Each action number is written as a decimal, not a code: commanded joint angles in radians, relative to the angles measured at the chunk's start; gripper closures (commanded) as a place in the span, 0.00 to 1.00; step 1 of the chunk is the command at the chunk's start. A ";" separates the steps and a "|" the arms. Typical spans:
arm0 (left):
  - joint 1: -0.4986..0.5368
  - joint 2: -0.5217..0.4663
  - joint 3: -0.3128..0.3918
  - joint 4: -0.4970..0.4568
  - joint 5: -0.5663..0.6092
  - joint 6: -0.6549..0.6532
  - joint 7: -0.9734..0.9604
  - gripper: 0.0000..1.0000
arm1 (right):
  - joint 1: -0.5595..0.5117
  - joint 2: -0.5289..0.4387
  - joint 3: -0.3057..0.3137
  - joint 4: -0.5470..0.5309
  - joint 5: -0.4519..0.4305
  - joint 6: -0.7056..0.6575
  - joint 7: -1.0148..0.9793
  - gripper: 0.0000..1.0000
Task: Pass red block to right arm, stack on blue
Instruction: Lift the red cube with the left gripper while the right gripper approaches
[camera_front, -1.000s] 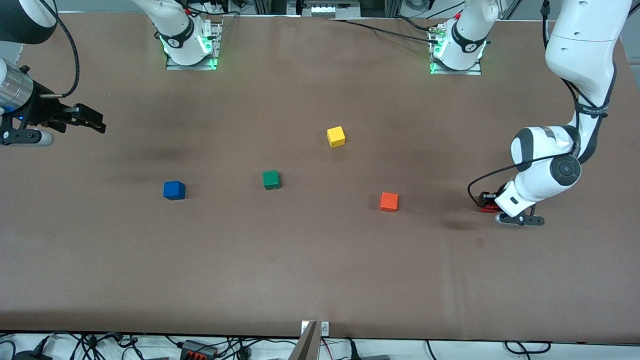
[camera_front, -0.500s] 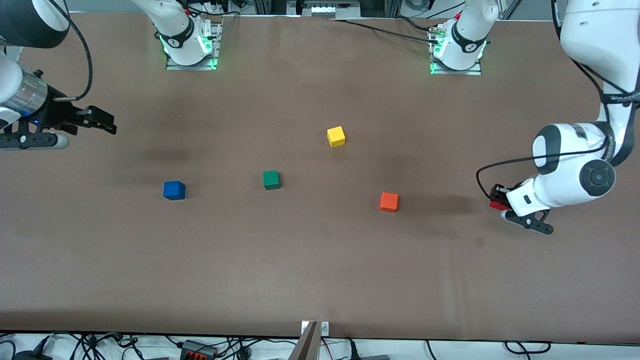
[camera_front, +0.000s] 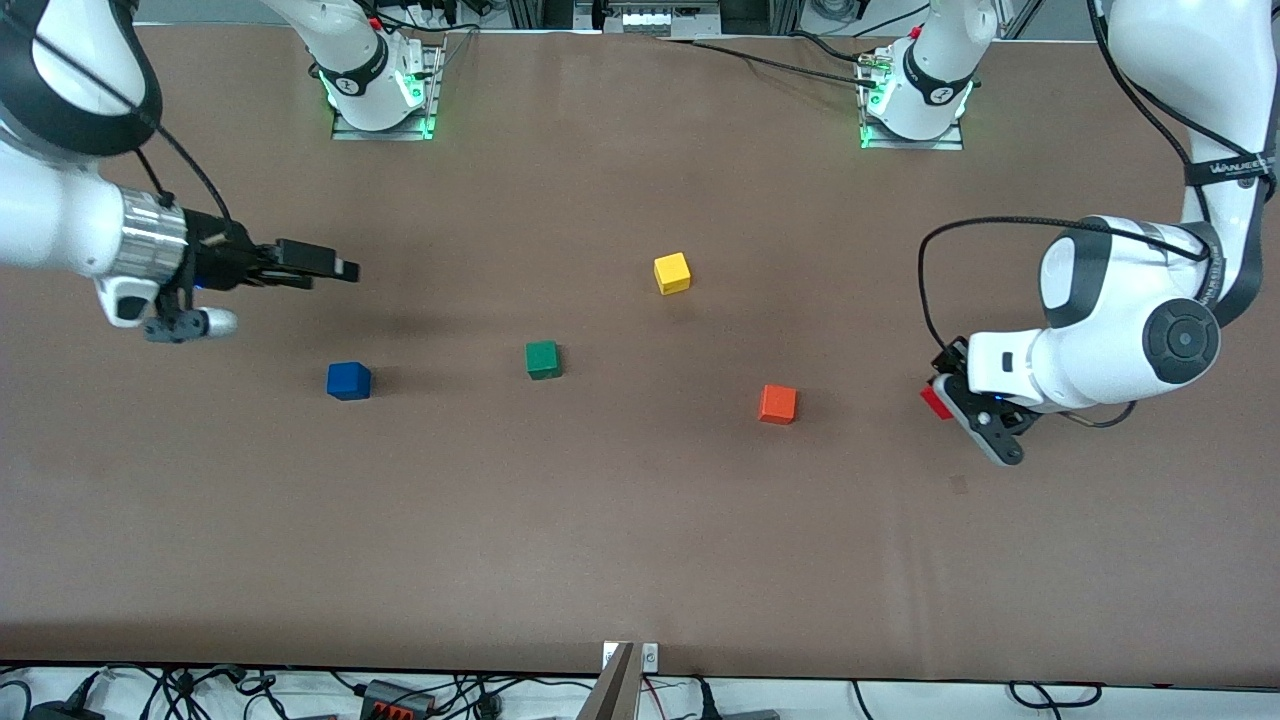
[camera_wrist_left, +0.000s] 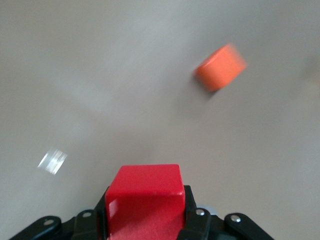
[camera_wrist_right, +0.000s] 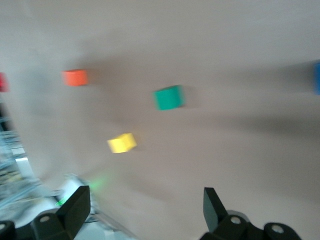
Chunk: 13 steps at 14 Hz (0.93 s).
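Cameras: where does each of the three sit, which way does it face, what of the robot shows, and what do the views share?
Front view: high across the table, facing both bases; shows both arms, the left gripper holding the red block, the right gripper above the table near the blue block.
Left wrist view: looks past its fingers, shut on the red block, toward the orange block.
Right wrist view: looks between its open fingers across the table.
Shared: the orange block shows in all three.

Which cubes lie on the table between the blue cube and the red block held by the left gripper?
In the front view, the green cube and orange cube lie between the blue cube and the red block in the left gripper.
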 joint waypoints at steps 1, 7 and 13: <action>0.013 -0.007 -0.003 0.008 -0.201 -0.019 0.252 0.90 | 0.027 0.096 -0.003 0.051 0.199 -0.001 -0.005 0.00; -0.004 0.006 -0.047 0.008 -0.682 -0.011 0.643 0.90 | 0.108 0.197 -0.003 0.065 0.589 0.002 -0.057 0.00; -0.012 0.013 -0.105 -0.007 -1.032 -0.010 0.923 0.90 | 0.144 0.277 -0.003 0.064 0.841 -0.012 -0.295 0.00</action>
